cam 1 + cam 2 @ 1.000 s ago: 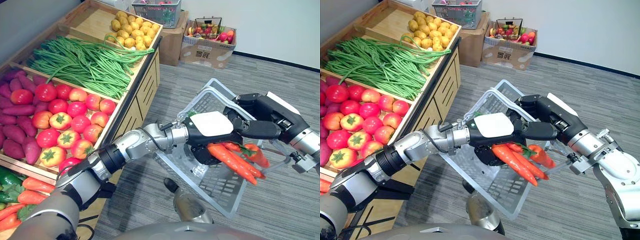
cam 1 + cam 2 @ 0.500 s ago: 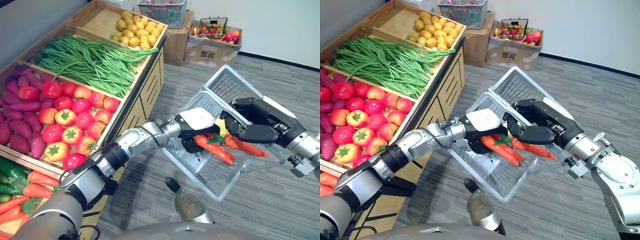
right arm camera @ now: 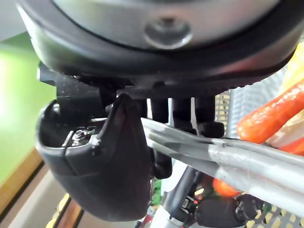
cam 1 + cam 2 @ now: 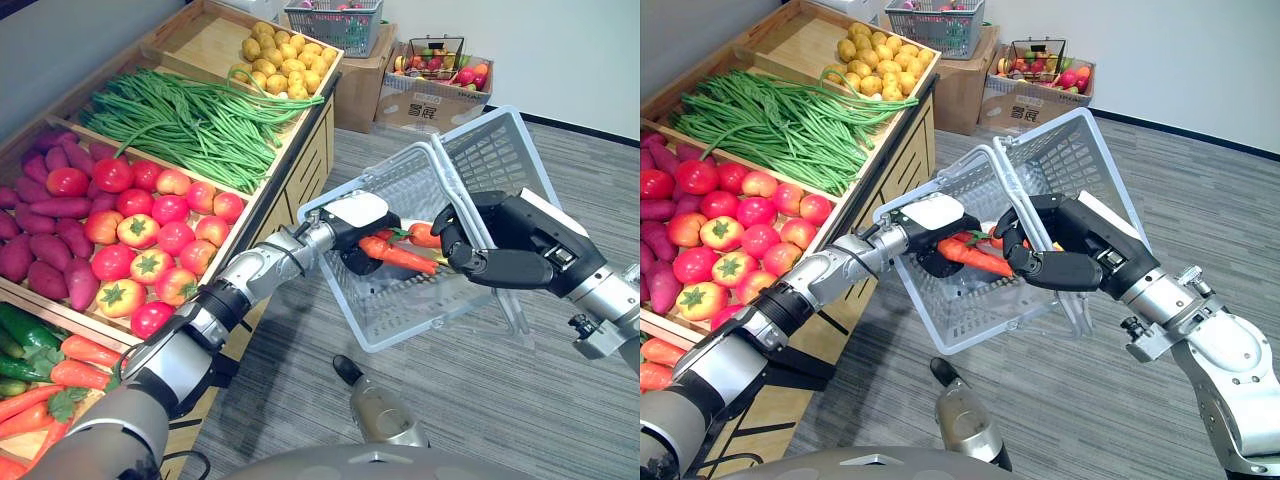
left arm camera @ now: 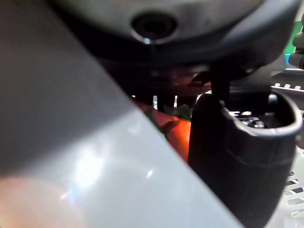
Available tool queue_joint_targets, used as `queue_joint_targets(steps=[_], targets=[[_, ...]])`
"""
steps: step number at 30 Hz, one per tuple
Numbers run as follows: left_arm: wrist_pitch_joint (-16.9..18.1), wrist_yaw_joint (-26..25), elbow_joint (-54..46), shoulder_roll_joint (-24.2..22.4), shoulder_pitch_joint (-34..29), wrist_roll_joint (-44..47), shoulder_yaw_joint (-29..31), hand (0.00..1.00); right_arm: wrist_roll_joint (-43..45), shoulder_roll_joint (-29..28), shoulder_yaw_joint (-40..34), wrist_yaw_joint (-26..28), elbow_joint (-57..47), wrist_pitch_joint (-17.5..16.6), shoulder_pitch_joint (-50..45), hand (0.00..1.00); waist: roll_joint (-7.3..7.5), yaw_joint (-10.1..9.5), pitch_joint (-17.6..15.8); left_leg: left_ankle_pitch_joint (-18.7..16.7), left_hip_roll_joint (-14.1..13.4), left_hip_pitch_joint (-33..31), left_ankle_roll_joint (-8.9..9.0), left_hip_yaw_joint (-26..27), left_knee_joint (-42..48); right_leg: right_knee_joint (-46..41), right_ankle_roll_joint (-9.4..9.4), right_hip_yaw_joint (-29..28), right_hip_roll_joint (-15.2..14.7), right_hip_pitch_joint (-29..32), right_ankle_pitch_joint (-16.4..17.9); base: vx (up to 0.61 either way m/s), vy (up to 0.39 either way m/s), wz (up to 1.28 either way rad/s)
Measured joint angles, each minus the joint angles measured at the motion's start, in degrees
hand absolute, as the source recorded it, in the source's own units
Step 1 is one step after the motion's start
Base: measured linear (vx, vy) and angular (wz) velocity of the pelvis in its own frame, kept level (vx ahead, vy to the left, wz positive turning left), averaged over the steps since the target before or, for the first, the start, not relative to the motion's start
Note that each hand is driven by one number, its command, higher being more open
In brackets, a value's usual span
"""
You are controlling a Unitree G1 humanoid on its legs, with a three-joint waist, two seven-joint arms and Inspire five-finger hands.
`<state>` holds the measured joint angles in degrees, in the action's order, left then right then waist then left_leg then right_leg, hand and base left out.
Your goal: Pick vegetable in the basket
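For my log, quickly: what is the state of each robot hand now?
Left robot hand: closed on carrots.
Right robot hand: closed on the basket's handles.

carrots [image 4: 405,258] orange, leafy-topped | inside basket [image 4: 395,308] | basket pale mesh, tilted steeply

Basket [image 4: 400,305] of pale grey plastic lattice, matt, thin-ribbed. Basket handles [image 3: 247,156] smooth and grey with a dull sheen; metal or plastic, hard to tell. Carrots [image 4: 405,258] glossy orange, smooth like moulded plastic, with duller green tops. Left robot hand [image 4: 355,215] in dark matt plastic under a smooth white cover, faintly shiny. Right robot hand [image 4: 500,262] in the same dark matt plastic. Display shelf [image 4: 195,35] of pale bare wood, smooth and unvarnished in look. Tomatoes [image 4: 150,232] with shiny skins. Floor [image 4: 520,420] of grey carpet, rough and short-piled. Boxes [image 4: 425,100] of plain brown cardboard, matt. On top of one, a wire basket [image 4: 415,45] of thin dark metal.
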<state>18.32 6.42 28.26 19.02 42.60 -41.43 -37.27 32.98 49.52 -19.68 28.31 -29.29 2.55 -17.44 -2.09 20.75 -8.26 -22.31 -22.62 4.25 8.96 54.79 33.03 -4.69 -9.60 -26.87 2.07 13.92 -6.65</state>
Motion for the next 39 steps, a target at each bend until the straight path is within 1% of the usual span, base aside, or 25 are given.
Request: queue_joint_targets(steps=[1,2,12,16,19,21,24,27,30,35,39], targets=[[0.00,0.00,0.01,0.00,0.00,0.00,0.00,0.00,0.00,0.00,0.00,0.00,-0.08,0.00,-0.09,0.00,0.03,-0.01,-0.02,0.00,0.01,0.00,0.00,0.00,0.00,0.00,0.00,0.00,0.00,0.00,0.00,0.01,0.034,0.00],[0.00,0.01,0.02,0.00,0.00,0.00,0.00,1.00,0.00,0.00,0.00,0.02,-0.13,0.00,-0.25,0.00,0.06,-0.03,-0.04,0.00,0.01,0.00,-0.01,0.00,0.00,0.00,0.00,0.00,-0.01,0.00,0.00,0.01,0.034,0.00],[0.10,0.77,0.00,-0.03,0.01,0.07,-0.06,1.00,0.01,0.00,0.02,0.14,-0.14,0.00,-0.46,0.00,0.08,-0.01,-0.05,0.06,0.01,0.01,-0.10,-0.11,0.01,0.01,0.00,0.11,-0.07,-0.06,0.00,0.00,0.003,0.00],[0.14,1.32,-0.38,-0.05,0.02,0.07,-0.52,1.00,0.03,-0.07,0.02,0.08,-0.16,0.00,-2.03,0.00,0.09,0.00,-0.05,0.11,0.01,-0.11,-0.19,-0.94,0.00,0.06,0.05,0.81,-0.30,-0.44,0.03,0.00,0.001,0.08],[-0.42,1.49,-2.40,0.02,0.07,0.19,-0.74,1.00,0.03,-1.13,0.00,0.11,-0.19,0.00,-2.28,0.00,0.09,0.06,-0.03,0.23,0.10,-0.81,-0.41,-1.94,0.08,0.11,0.08,1.67,-0.67,-0.49,0.07,-0.01,0.019,0.17],[-1.11,1.59,-5.42,0.28,0.11,0.59,-0.73,1.00,0.02,-2.72,-0.03,0.01,-0.18,0.07,-3.19,0.00,0.10,-0.05,-0.03,0.34,0.06,-1.47,-0.59,-2.85,0.20,0.10,0.12,2.46,-0.92,-0.51,0.09,0.00,0.020,0.20],[-1.10,1.86,-11.06,1.16,0.13,3.32,-0.62,1.00,-0.05,-4.99,-0.05,0.37,-0.18,0.57,-4.40,0.00,0.10,-0.35,-0.02,0.46,-0.04,-1.85,-0.78,-4.04,0.33,-0.03,0.25,3.37,-1.14,-0.92,0.17,0.00,0.019,0.17],[-1.06,1.90,-16.13,1.25,0.89,8.25,0.30,1.00,-0.06,-7.26,-0.07,0.51,-0.18,0.75,-6.48,0.00,0.13,-0.56,0.02,0.69,0.17,-2.34,-1.18,-5.88,0.32,-0.06,0.45,5.14,-1.82,-1.82,0.36,0.00,0.021,0.28],[-0.95,2.71,-19.14,1.90,0.88,11.44,0.30,1.00,-0.07,-9.52,-0.97,1.10,-0.34,0.75,-6.67,0.00,0.13,-1.05,0.08,0.88,0.33,-3.10,-1.47,-7.39,0.37,-0.12,0.65,6.31,-2.26,-2.10,0.53,-0.02,0.018,0.24],[-0.97,4.64,-23.69,3.53,0.86,14.58,0.30,1.00,-0.07,-9.71,-2.32,1.17,-0.34,0.73,-7.08,0.00,0.04,-2.18,0.16,1.68,0.68,-4.14,-1.86,-9.69,0.05,-0.19,0.90,8.38,-2.96,-2.55,0.68,0.00,0.002,0.23],[-0.96,7.48,-28.57,6.71,0.86,21.22,0.23,1.00,-0.02,-9.71,-2.41,1.41,-0.43,0.58,-8.81,0.00,-0.20,-3.24,0.48,2.35,1.04,-5.02,-2.04,-12.04,-0.41,-0.15,1.06,10.50,-3.58,-3.37,0.78,0.02,-0.002,0.27]])
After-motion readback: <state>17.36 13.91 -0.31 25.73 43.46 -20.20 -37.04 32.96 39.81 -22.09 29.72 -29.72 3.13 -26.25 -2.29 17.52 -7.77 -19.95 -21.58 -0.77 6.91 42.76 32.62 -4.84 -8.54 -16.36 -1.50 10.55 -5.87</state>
